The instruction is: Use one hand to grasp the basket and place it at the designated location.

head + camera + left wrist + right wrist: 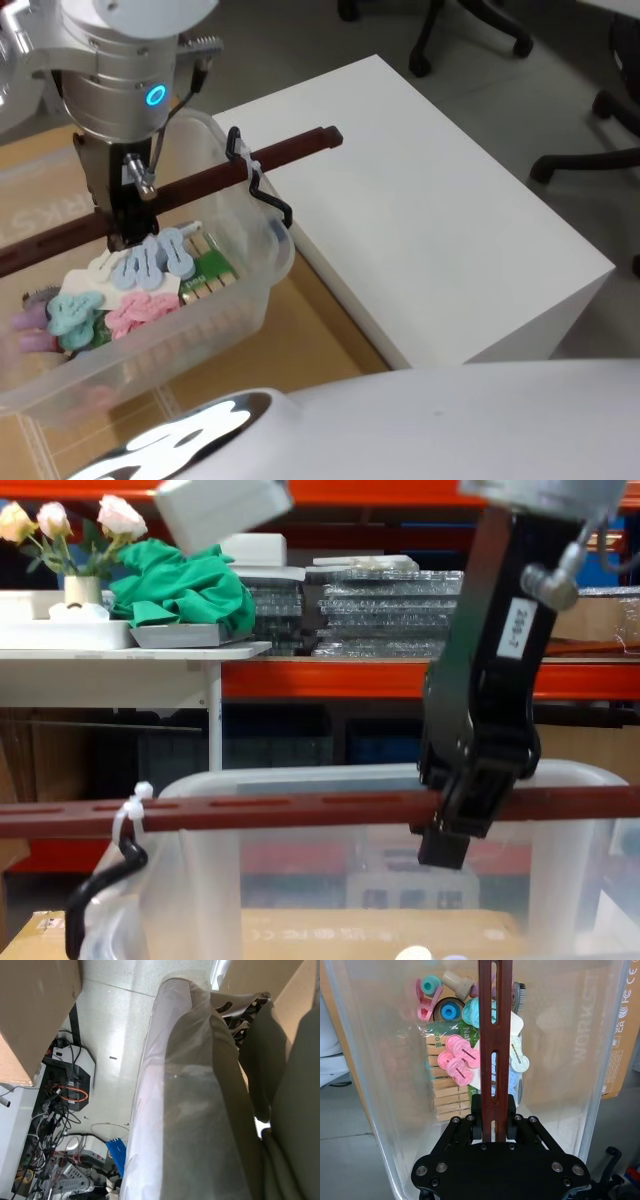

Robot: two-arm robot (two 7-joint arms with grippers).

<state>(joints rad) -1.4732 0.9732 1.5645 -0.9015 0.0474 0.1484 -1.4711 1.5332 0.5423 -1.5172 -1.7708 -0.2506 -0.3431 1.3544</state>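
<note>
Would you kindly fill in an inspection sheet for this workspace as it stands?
Surface: white platform, with brown cardboard beside it.
Job's things: basket over the cardboard, pegs inside, bar handle across its rim.
Clutter: nothing seen.
Grippers: right gripper shut on the bar handle.
Cables: tangled leads on the floor.
Surroundings: orange racking, green cloth, office chairs.

A lab-cum-storeroom: orange steel racking [330, 680] holds stacked trays [390, 610]; office-chair bases [590, 160] stand on bare floor beyond the white tabletop [420, 220].
</note>
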